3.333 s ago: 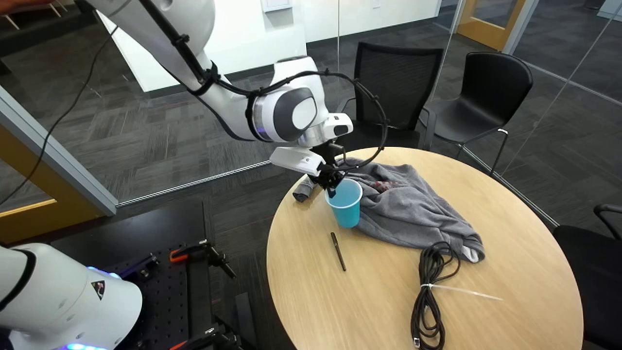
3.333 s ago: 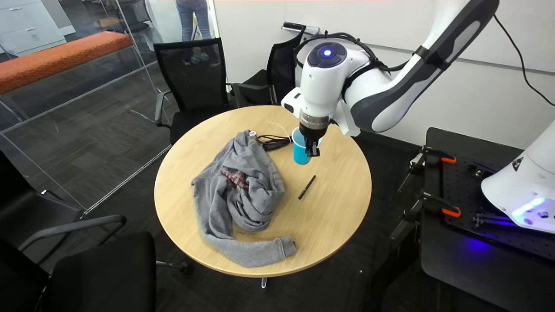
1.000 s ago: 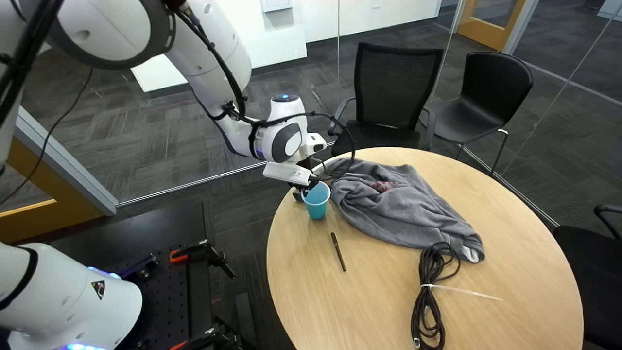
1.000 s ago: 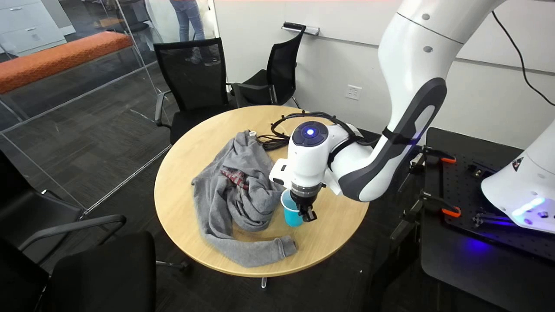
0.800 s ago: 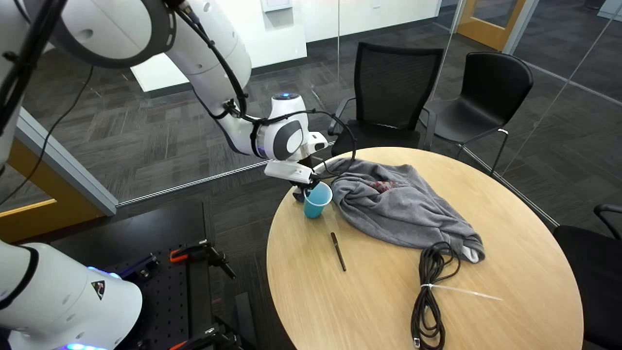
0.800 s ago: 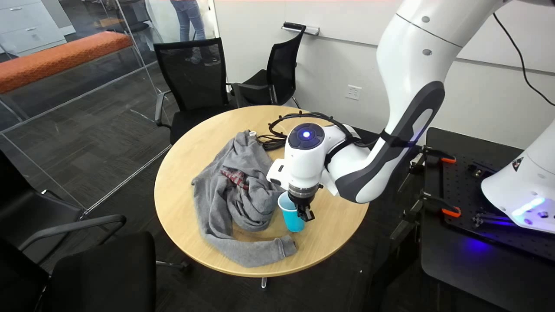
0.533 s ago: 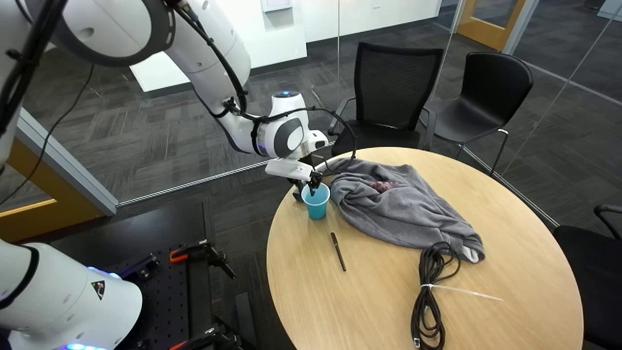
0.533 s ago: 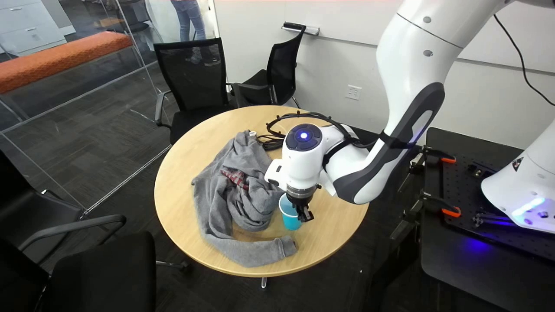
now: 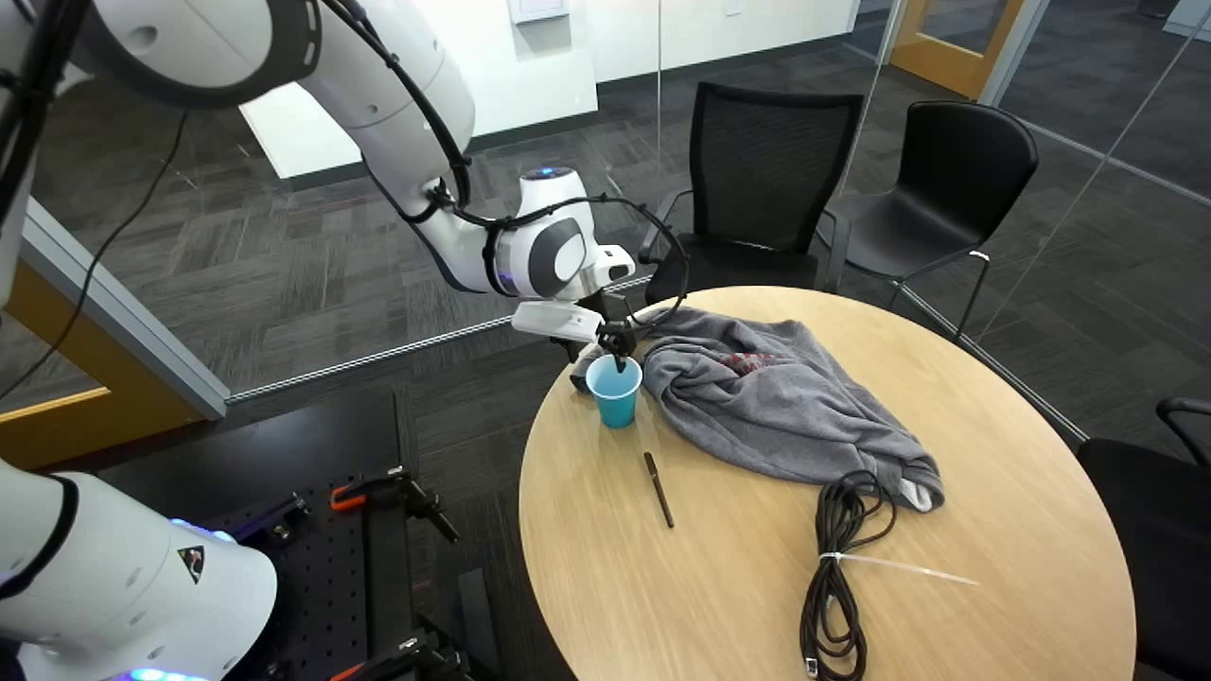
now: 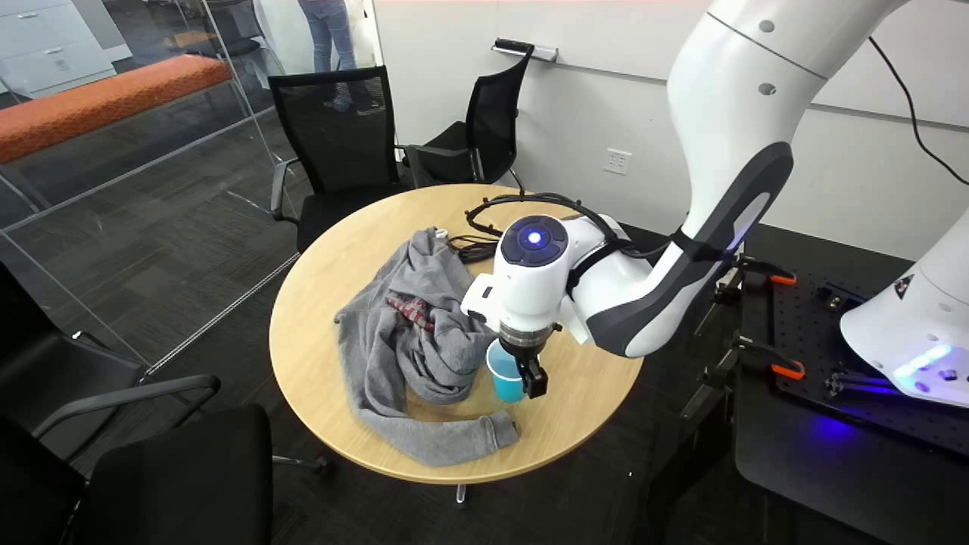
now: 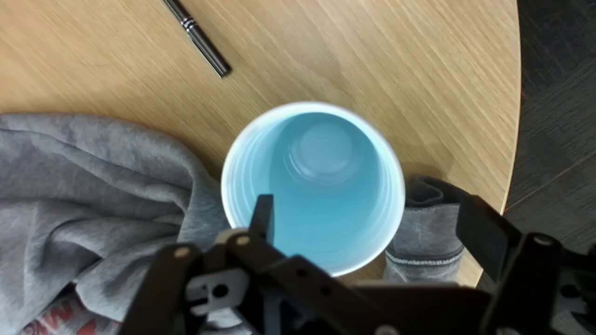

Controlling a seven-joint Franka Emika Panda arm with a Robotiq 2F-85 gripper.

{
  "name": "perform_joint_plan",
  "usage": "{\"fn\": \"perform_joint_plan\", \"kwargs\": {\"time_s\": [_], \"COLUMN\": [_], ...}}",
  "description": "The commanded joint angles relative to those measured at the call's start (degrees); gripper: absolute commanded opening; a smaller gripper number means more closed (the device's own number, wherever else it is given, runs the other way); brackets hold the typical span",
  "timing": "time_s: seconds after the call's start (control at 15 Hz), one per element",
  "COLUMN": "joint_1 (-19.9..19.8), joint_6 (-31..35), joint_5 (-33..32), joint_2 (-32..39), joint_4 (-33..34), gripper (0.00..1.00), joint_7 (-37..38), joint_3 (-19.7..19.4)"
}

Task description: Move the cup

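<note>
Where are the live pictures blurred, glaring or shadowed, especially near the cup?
Wrist view: the gripper's fingers look dark and soft-edged; the cup has a bright whitish rim; the table is faintly shadowed beside the cup. In an exterior view, the light on the arm glares white at its centre, ringed blue.

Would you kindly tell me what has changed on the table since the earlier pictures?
In an exterior view, the cup moved leftward, toward the cuff of the grey cloth, and now stands upright on the table. The tool, which earlier held it, has opened and let go. The grey cloth, pen and cable stayed put.
</note>
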Motion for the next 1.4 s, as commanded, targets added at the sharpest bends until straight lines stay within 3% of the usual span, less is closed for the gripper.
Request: {"fn": "perform_joint_plan", "kwargs": {"time_s": [0.0, 0.47, 0.93, 1.07, 1.13, 1.33], "joint_1": [2.58, 3.33, 0.58, -1.21, 0.56, -0.06], "joint_6": [0.49, 0.21, 0.35, 0.03, 0.5, 0.05], "joint_5": [-2.29, -6.27, -12.25, -14.57, -14.37, -13.37], "joint_2": [-5.96, -17.03, -28.12, -30.06, -30.68, -28.88], "joint_4": [-5.38, -14.2, -22.1, -23.06, -23.6, -21.87], "gripper": [1.0, 1.0, 1.0, 1.0, 1.0, 1.0], "joint_7": [4.71, 12.75, 23.01, 24.98, 24.85, 23.37], "joint_3": [-2.68, -6.2, -9.47, -8.88, -11.14, -10.65]}}
